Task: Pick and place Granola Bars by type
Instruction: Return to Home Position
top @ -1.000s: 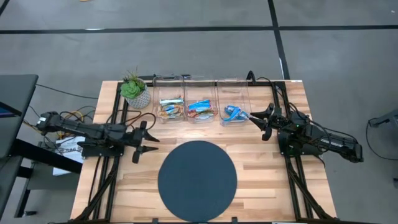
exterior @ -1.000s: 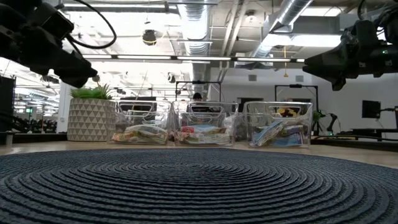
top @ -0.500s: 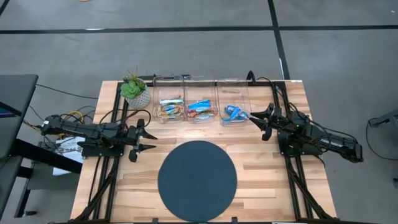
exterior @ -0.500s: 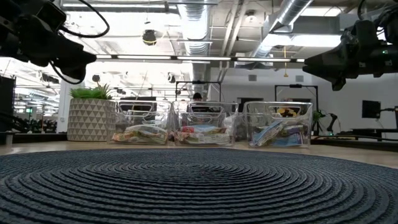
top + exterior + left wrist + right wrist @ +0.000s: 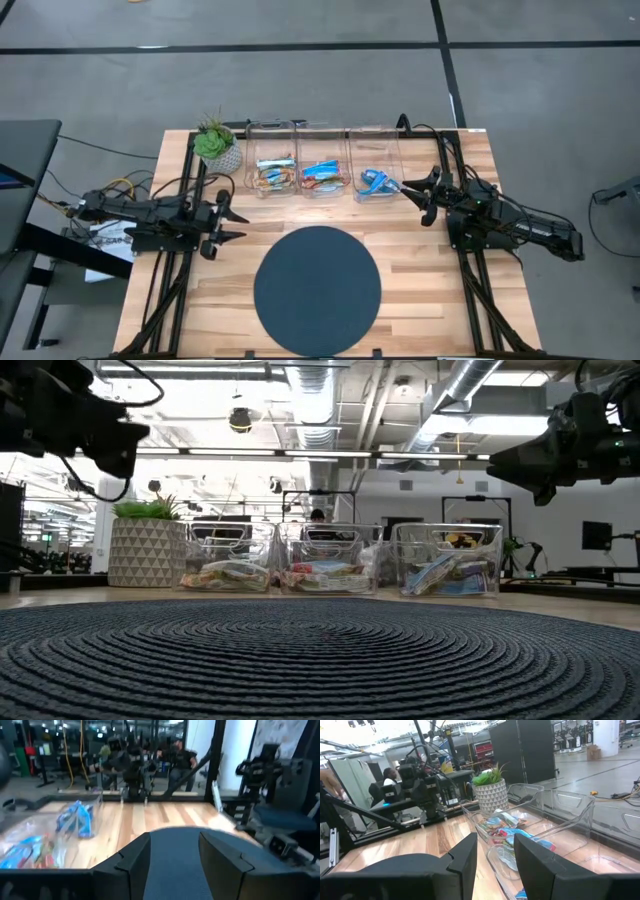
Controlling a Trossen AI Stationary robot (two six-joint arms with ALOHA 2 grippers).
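A wooden counter (image 5: 430, 300) carries a round, dark woven mat (image 5: 317, 289) at its near middle. Two dark arms lie low along its sides. The left arm (image 5: 140, 212) comes in from the left edge. The left pincer (image 5: 236, 226) hangs over bare wood just left of the mat, its fingers spread apart and holding nothing. The right arm (image 5: 515, 228) comes in from the right edge. The right pincer (image 5: 412, 198) sits just beside the outer wall of the right bin (image 5: 375, 140), fingers likewise apart and holding nothing.

Three clear bins stand side by side in a row behind the mat: the left bin (image 5: 270, 140), the middle bin (image 5: 322, 140) and the right bin. A plant (image 5: 217, 146) in a pale patterned pot stands just left of the left bin.

The bars (image 5: 325, 574) are thin, wrapped and glossy, and they lie inside the bins, grouped by wrapper. The multicoloured bars (image 5: 272, 176), in brown, orange and green, are in the left bin. The light blue bars (image 5: 323, 175), silvery in sheen, are in the middle bin. The bright blue bars (image 5: 375, 181) are in the right bin, toward the side nearest the right pincer. In each bin the bars rest in a loose heap on the floor, overlapping at odd angles. From counter height they fill only the lowest part of the clear walls.
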